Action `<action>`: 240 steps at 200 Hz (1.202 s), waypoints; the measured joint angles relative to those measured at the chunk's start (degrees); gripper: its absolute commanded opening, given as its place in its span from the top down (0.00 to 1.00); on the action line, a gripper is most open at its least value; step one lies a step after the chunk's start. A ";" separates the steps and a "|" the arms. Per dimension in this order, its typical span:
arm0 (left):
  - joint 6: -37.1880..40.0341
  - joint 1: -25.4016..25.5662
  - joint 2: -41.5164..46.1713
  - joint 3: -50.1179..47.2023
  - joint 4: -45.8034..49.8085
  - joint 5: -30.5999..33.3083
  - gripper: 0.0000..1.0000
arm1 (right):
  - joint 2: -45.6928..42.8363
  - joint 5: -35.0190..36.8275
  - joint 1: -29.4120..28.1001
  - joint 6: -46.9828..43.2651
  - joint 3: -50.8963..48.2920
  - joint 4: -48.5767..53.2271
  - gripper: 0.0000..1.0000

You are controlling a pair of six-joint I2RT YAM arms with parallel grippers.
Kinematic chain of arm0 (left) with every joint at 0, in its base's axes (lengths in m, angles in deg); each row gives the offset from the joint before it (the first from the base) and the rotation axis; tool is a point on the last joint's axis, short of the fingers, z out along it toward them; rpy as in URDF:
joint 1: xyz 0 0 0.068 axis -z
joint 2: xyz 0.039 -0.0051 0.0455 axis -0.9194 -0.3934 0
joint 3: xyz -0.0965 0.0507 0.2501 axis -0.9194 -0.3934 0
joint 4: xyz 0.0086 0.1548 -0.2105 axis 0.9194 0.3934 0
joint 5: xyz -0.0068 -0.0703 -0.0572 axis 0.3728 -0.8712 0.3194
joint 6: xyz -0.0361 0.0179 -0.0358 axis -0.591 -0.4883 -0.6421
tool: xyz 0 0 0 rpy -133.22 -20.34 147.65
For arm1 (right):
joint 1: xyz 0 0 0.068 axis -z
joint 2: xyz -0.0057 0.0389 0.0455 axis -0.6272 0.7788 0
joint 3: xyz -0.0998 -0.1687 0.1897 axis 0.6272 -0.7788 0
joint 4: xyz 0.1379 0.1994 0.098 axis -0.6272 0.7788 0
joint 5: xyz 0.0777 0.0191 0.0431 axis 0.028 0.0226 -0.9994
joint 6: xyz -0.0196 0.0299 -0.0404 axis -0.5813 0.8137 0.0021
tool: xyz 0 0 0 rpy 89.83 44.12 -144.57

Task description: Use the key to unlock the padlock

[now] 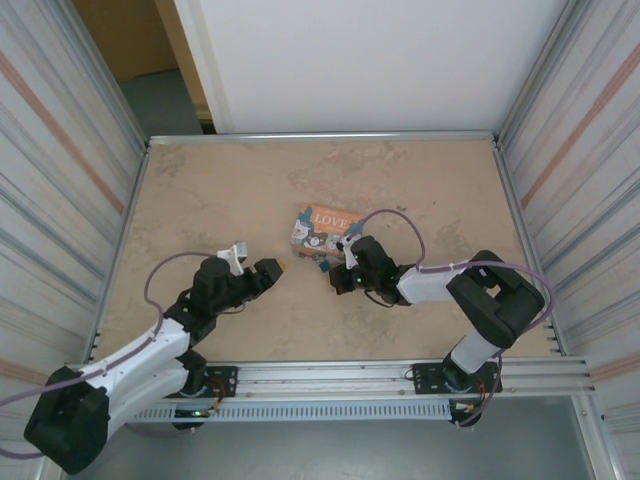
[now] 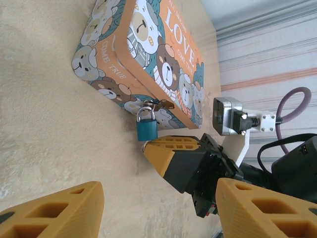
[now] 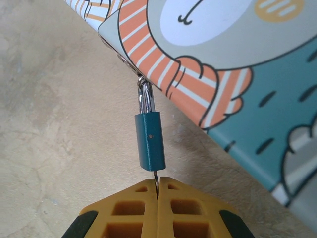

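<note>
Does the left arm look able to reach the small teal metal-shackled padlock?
Probably yes: open left gripper faces the padlock across bare table; the right gripper and key crowd only its keyhole end.

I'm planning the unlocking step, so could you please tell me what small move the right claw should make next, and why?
Probably a gentle twist of the right claw. It is shut on the key, which enters the bottom of the padlock, whose shackle looks closed, hooked to the box.

Box (image 1: pixel 322 228) close behind padlock (image 3: pixel 150 141)
</note>
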 measured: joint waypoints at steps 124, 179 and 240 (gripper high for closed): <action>-6.86 1.77 -11.04 -3.98 -12.70 -2.54 0.44 | -1.33 -5.20 -0.42 16.79 1.31 2.58 1.00; -10.64 1.97 -23.41 -2.82 -23.26 -4.90 0.45 | -1.57 -6.88 -0.42 20.96 1.46 2.71 1.00; -12.79 2.19 -33.46 0.09 -32.89 -6.21 0.47 | -2.51 -6.93 -0.31 22.16 1.46 3.93 1.00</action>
